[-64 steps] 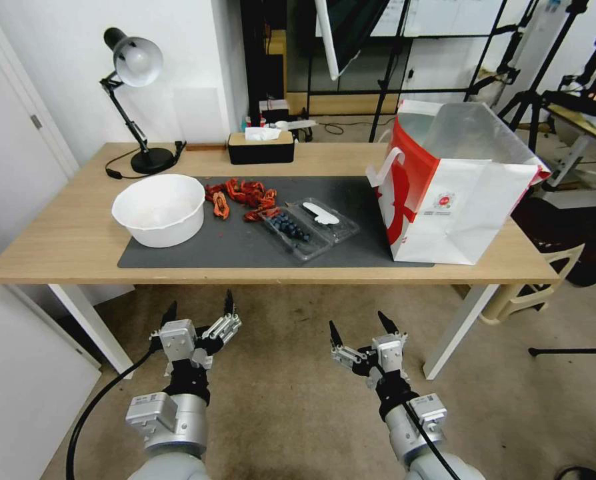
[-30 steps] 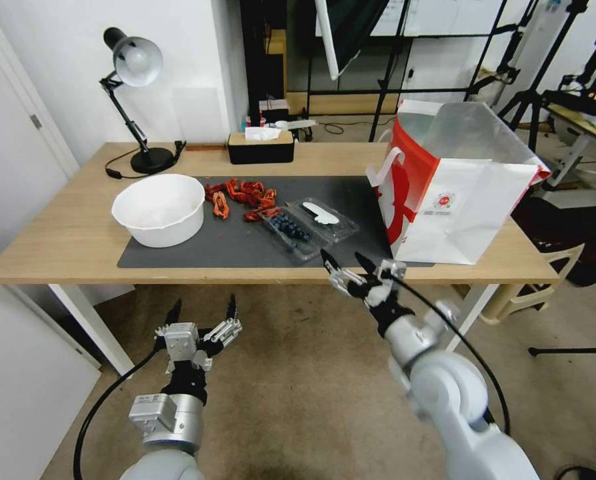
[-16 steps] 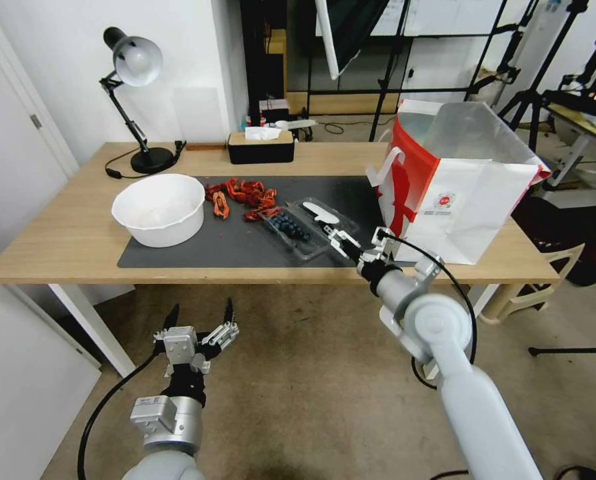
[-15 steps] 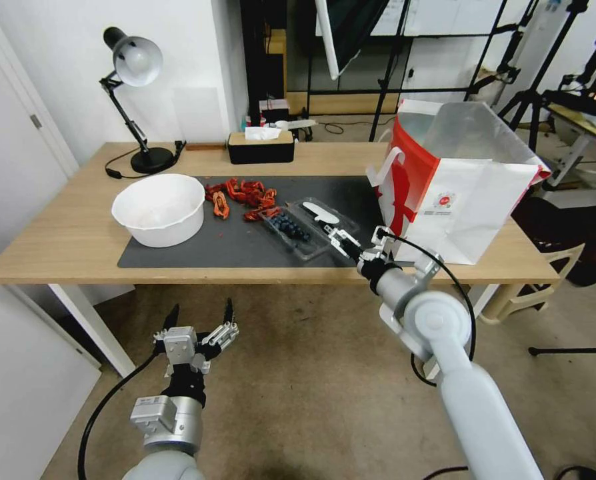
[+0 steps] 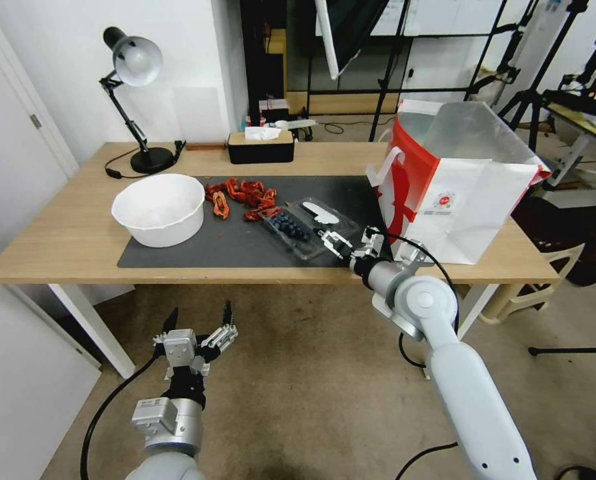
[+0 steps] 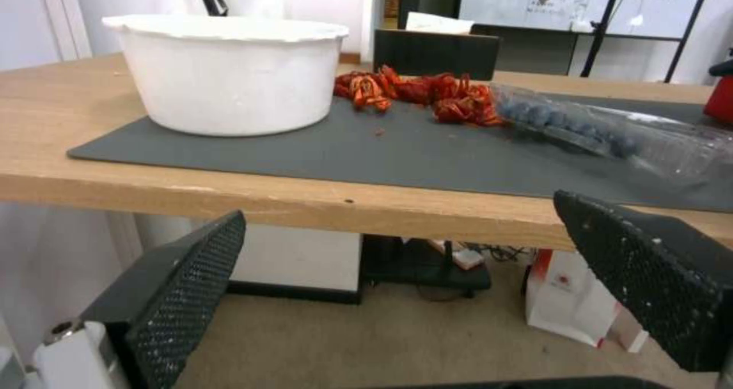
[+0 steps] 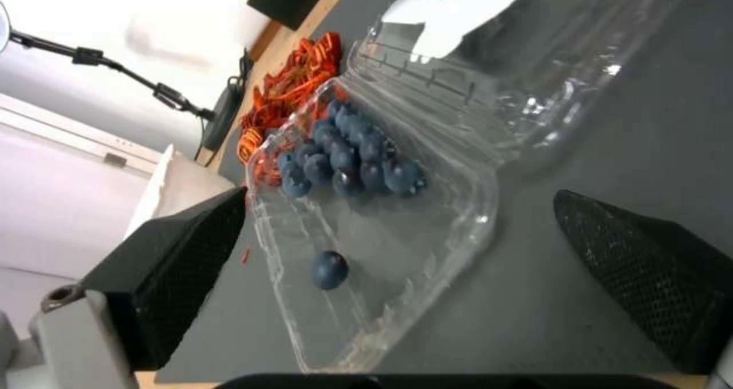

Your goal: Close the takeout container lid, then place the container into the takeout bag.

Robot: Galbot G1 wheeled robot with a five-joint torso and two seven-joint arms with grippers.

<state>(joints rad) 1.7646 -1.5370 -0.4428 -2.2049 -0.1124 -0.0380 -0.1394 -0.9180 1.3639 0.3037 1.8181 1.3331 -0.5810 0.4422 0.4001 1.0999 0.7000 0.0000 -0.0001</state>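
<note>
**Right arm reaches to the open berry box; left arm waits in front of the table**

The right arm stretches forward from the 5 o'clock corner of the head view, elbow raised, forearm sloping up to the table's [image 5: 58, 253] near edge. Its right gripper [image 5: 341, 239] sits over the dark mat [image 5: 198, 247], fingers spread apart and holding nothing, just at the near corner of the takeout container [image 5: 291, 235]. In the right wrist view the two black fingers [image 7: 634, 274] frame the container [image 7: 359, 228] from either side without touching it.

The container lies open on the mat near the table's middle, blueberries [image 5: 289, 227] bunched in one half; one berry [image 7: 329, 269] sits apart from the cluster. The lid [image 5: 328, 219] lies flat at the container's 2 o'clock, white label up.

The takeout bag [image 5: 458, 193] stands upright and open at 3 o'clock from the container, close beside it. A white bowl [image 5: 159, 208] stands at 9 o'clock, with red scraps [image 5: 241, 197] between.

The left gripper [image 5: 198, 333] is held in front of the table, just above table height, at 7 o'clock, pointing forward, fingers wide and empty.
</note>
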